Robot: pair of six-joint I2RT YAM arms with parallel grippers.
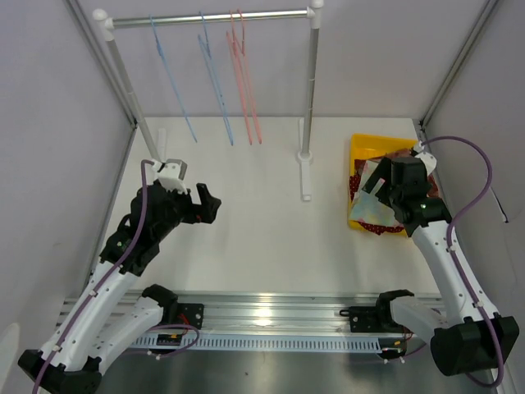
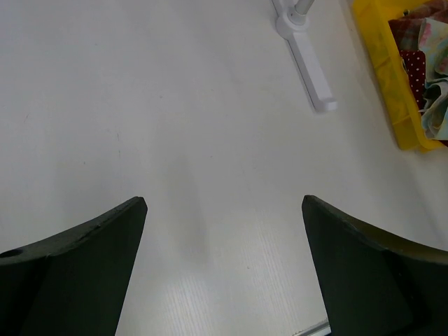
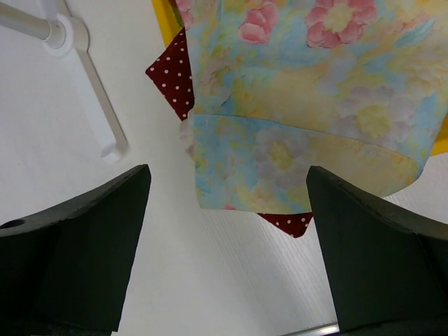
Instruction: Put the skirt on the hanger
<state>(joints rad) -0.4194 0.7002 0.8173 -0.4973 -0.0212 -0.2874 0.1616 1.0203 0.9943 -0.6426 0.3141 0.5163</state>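
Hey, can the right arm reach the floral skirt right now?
Probably yes. The right end effector hangs open right above the floral skirt, which lies on top of the dotted red cloth at the yellow bin, nothing covering it.

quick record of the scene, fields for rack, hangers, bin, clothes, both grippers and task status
rack: rail on two posts, at the far side of the table
hangers: blue and pink, all on the rail, bare
bin: yellow, right of the rack
floral cloth: lies in the bin
dotted cloth: red, under the floral one
left gripper: open, over bare table
right gripper: open, above the floral cloth's edge, holding nothing
status: nothing hung yet
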